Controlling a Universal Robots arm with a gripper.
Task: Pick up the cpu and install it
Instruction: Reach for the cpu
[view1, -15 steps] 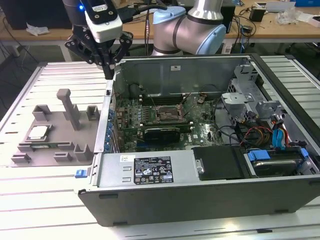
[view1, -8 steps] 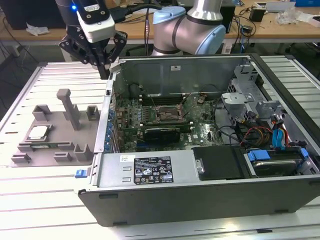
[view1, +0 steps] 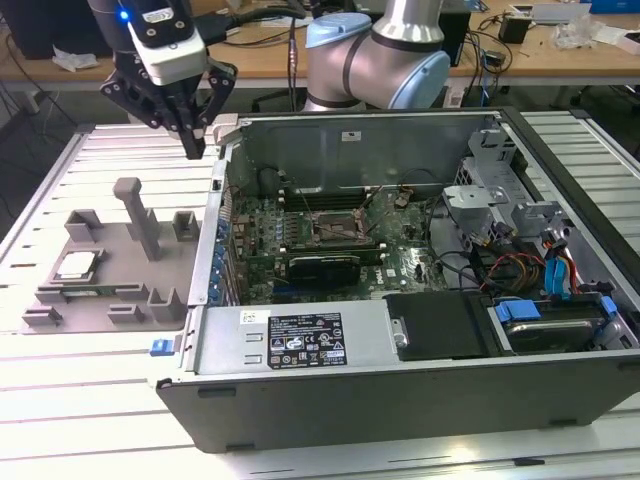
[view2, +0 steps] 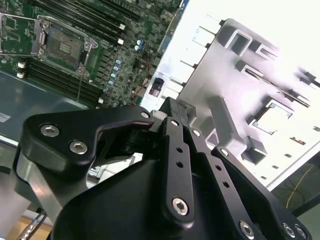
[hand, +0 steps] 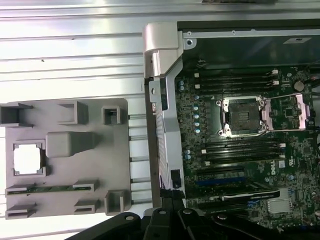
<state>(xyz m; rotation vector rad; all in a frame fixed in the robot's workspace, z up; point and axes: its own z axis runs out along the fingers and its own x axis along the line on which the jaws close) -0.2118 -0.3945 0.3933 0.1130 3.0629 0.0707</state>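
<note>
The exterior view stands off the arm, high and in front of the open computer case (view1: 300, 345). It looks down across the case, with the grey fixture plate (view1: 115, 275) on the exterior view's left. The first wrist view looks straight down from well above onto the same fixture plate (hand: 107, 160) and the motherboard socket (hand: 242, 117). The second wrist view sits close behind the gripper (view2: 172, 107) and looks slantwise past its black linkage at that socket (view2: 62, 45) and plate.

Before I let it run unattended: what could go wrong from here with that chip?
The claw hangs by the case wall and might clip it. The chip lies flat in the grey fixture, so a skewed grab could tip it. The open socket could be harmed by a crooked drop.
</note>
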